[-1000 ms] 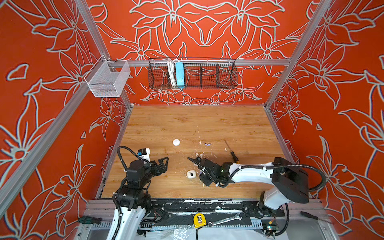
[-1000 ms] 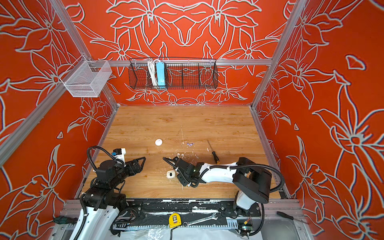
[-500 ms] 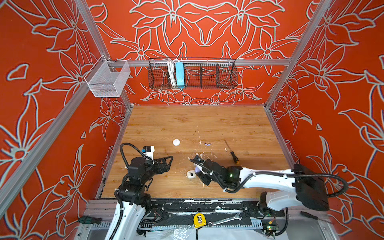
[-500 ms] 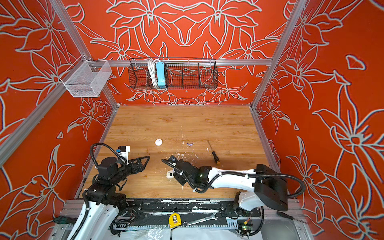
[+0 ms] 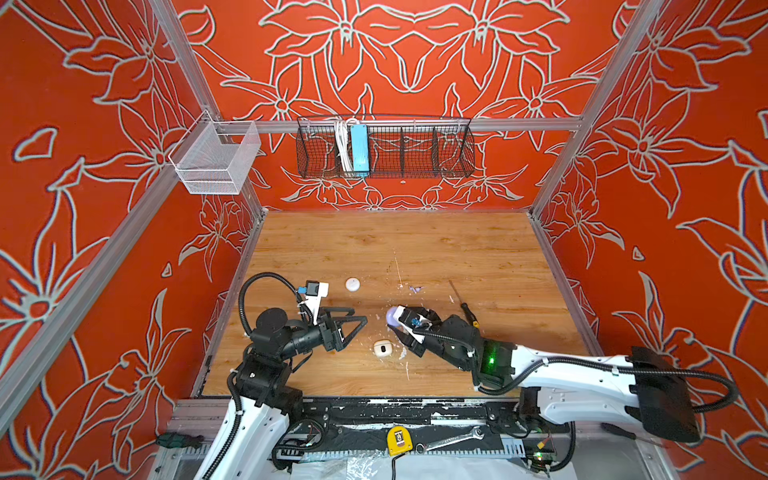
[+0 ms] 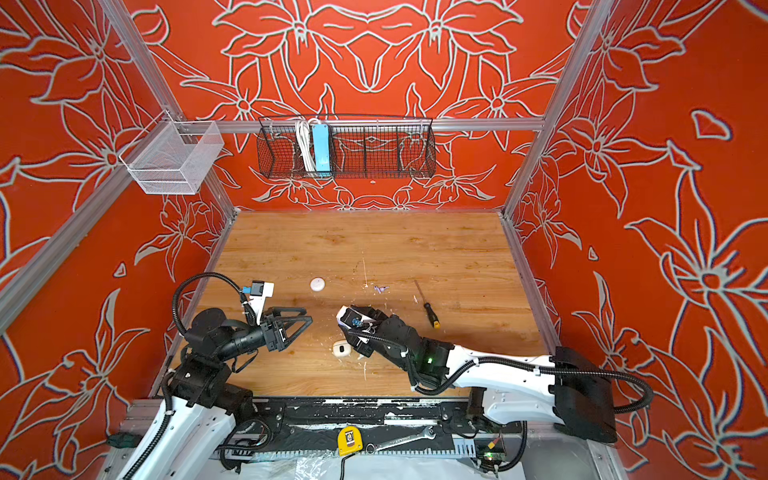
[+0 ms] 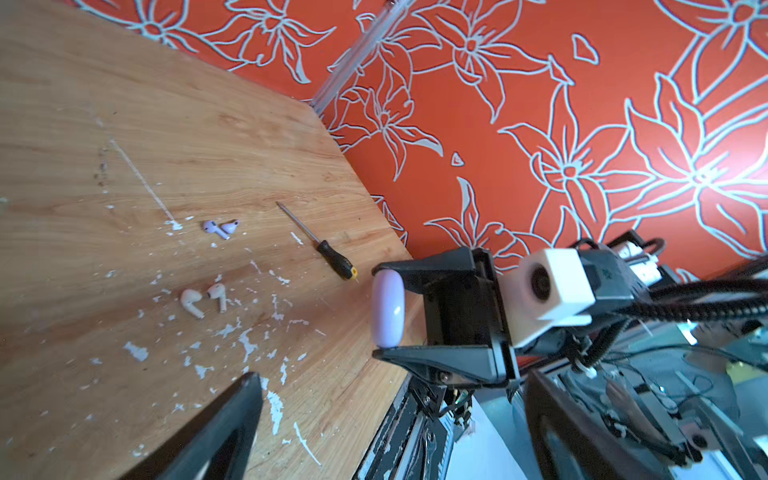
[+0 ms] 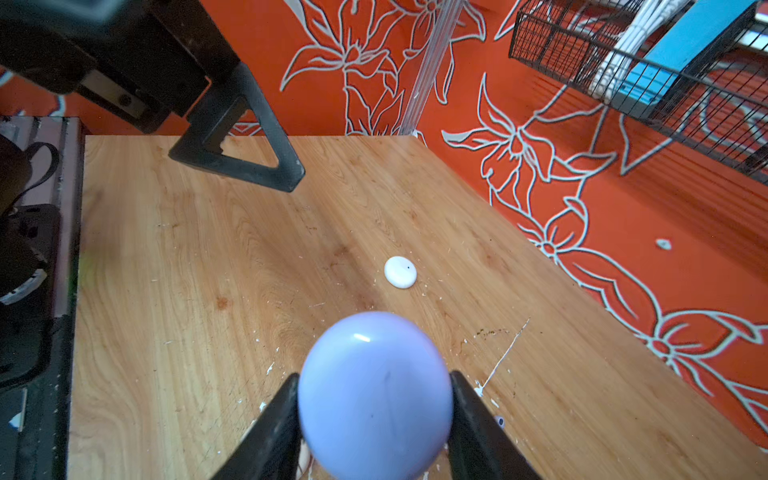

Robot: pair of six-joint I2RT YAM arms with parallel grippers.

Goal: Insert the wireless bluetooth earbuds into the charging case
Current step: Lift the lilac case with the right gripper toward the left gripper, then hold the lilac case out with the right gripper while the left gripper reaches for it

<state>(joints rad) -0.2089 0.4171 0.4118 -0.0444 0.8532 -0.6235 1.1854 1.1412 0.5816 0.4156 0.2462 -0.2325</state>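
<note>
My right gripper (image 8: 374,376) is shut on a round lavender charging case (image 8: 374,395), held above the wooden floor; in a top view the case (image 5: 391,317) shows at the gripper's tip. In the left wrist view it (image 7: 387,307) stands on edge between the right jaws. My left gripper (image 5: 359,316) stands open and empty just left of it, pointing at it. Two lavender earbuds (image 7: 220,227) and two white earbuds (image 7: 203,297) lie loose on the wood beyond the case. The lavender pair (image 5: 415,289) also shows in a top view.
A small white case (image 5: 382,348) lies on the wood below the two grippers. A white round disc (image 5: 352,284) lies farther back. A black-handled screwdriver (image 5: 465,303) lies right of the earbuds. White paint flecks dot the floor. Wire baskets (image 5: 384,147) hang on the back wall.
My left gripper has moved right, closer to the held case. The right arm's elbow has swung out to the right while its gripper stays near the same place with the case.
</note>
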